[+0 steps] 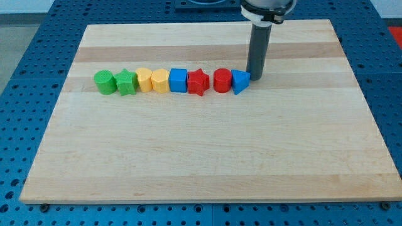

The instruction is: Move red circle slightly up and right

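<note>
Red circle point(222, 81) sat 2nd from the row's right end, nearer the table's top edge, w/ my tip point(255, 78) touching the blue triangle point(239, 81) beside it; no gripper, rod's upper part cut off at frame top.

Setting was a robotics lab bench, not a domestic space. A pale wooden board point(207, 144) lay flat on a blue perforated metal table point(25, 94) with a regular grid of mounting holes, visible past every edge of the board. Small coloured test blocks point(169, 81) stood in one row near the board's top edge, under a dark rod point(258, 51) hanging from a machine mount.
</note>
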Robot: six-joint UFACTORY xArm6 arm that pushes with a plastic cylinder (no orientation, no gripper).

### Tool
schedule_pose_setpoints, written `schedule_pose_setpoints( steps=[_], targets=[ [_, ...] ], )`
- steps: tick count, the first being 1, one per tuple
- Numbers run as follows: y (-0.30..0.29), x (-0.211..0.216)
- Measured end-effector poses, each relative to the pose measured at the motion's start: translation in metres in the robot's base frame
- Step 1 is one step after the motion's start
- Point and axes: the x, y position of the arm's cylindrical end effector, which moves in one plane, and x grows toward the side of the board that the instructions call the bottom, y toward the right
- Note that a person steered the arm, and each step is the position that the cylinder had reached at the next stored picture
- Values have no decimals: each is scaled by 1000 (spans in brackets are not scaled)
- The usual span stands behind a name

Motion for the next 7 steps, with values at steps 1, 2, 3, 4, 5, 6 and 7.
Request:
schedule_pose_setpoints(
  steps=[1,2,3,4,5,6,7],
  targets=[
    [0,0],
    [3,12],
    [3,42],
    [-8,55],
    [-52,55],
    [-82,54],
    [-87,34]
  ],
)
